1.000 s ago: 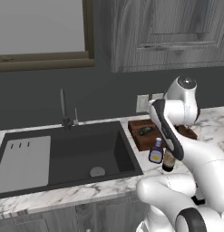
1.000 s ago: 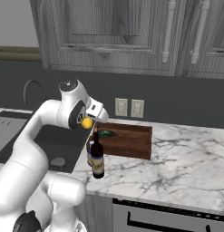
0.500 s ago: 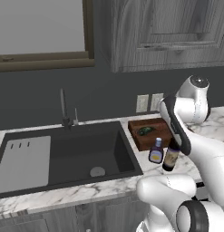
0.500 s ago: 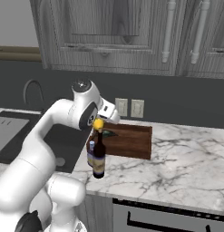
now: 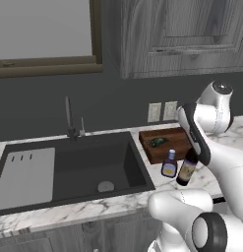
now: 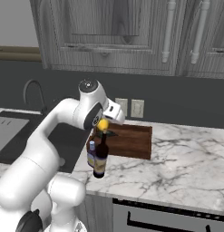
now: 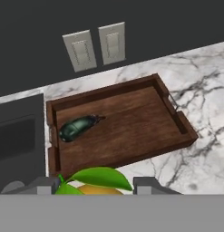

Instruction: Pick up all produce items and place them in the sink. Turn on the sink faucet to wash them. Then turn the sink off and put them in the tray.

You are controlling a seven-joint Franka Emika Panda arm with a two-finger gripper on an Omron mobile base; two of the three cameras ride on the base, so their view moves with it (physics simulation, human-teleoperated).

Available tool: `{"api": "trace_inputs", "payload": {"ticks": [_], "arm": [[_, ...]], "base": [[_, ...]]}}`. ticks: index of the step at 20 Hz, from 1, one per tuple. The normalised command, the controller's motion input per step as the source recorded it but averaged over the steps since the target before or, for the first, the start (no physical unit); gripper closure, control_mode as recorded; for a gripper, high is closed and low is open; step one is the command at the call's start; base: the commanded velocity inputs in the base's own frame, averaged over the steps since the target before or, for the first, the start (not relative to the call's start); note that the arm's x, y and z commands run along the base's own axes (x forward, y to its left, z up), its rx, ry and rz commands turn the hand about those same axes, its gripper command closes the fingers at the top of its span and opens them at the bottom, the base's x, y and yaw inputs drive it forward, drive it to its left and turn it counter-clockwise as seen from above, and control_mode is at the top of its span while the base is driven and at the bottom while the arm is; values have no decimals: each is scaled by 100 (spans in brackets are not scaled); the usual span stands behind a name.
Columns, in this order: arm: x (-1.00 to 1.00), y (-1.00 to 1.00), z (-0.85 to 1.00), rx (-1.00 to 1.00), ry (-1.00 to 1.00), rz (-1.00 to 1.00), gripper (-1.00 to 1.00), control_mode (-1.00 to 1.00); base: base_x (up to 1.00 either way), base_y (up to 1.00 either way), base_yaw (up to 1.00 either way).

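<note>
White-veined marble counter (image 6: 177,158) carries everything; large dark grey rectangular sink (image 5: 88,165) with round silver drain sits at 9 o'clock of the brown wooden low-walled tray (image 7: 127,124), thin dark upright faucet (image 5: 69,115) at the sink's 12 o'clock edge, no water visible. White arm reaches over the tray's near end. Pincer (image 7: 95,186) part-way open, its two finger tips flanking the bright yellow lemon-like fruit with green leaves (image 7: 93,181), so it looks clamped on the fruit; the same fruit shows yellow under the hand in the right base view (image 6: 103,125), hanging above the dark glass wine bottle (image 6: 100,158). Dark green oval produce item (image 7: 77,127) already lies inside the tray, toward its 9 o'clock end. Small blue-capped bottle (image 5: 169,165) stands just beside the wine bottle, both at the tray's 6 o'clock side. Judged step: set the lemon in the tray, last stage of the task. To do well: carry further toward 12 o'clock over bare wood, clear the wine bottle's neck and tray wall, lower near the floor at 3 o'clock of the green item, then release so it won't roll. Bottle labels are too small to read; no other writing visible.
</note>
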Motion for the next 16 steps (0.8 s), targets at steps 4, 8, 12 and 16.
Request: {"api": "trace_inputs", "payload": {"ticks": [4, 8, 12, 16], "arm": [[14, 44, 4, 0, 1, 0, 100, -100], [17, 15, 14, 0, 1, -1, 100, -100], [32, 0, 11, 0, 0, -1, 100, -100], [10, -10, 1, 0, 0, 0, 100, -100]], "base": [[0, 0, 0], [0, 0, 0], [0, 0, 0], [0, 0, 0]]}}
